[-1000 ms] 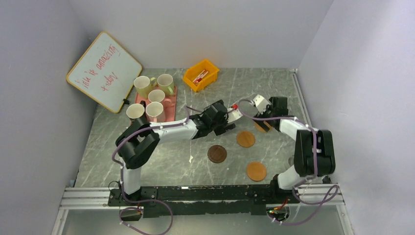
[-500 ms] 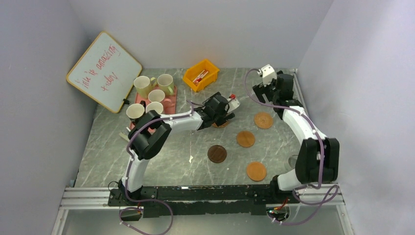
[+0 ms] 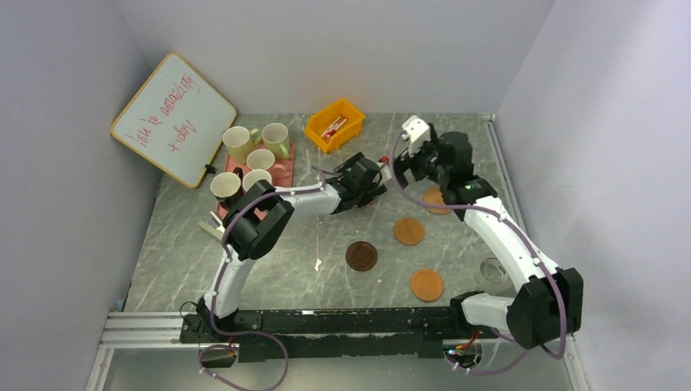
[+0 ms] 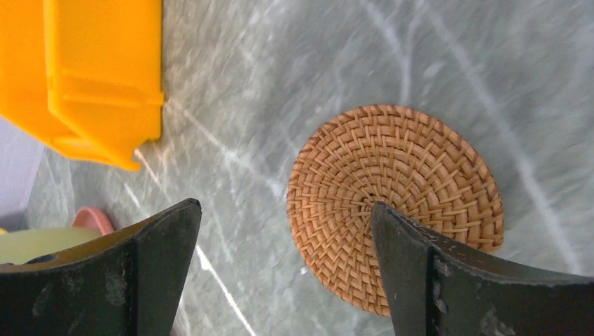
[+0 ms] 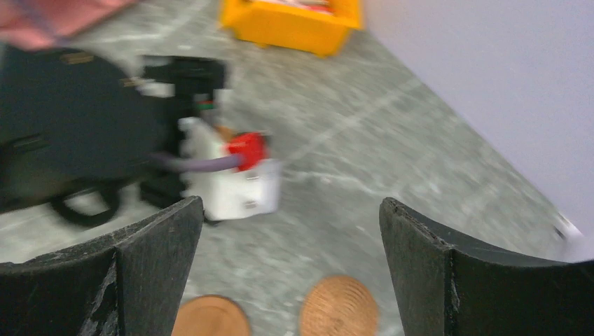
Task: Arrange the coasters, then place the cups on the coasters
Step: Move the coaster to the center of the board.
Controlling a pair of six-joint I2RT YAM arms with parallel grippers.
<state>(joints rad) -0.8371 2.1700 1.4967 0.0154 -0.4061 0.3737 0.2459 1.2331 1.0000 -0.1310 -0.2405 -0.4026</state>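
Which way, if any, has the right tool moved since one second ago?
Yes. The right tool moved up the top view, toward the far edge, nearer the bin.

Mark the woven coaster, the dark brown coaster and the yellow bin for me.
woven coaster (image 4: 396, 206), left wrist view, centre of the weave.
dark brown coaster (image 3: 361, 256), top external view, middle of the disc.
yellow bin (image 4: 91, 63), left wrist view, outer side wall.

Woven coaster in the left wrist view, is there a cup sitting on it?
No, the woven coaster lies flat on the table with nothing standing on its top.
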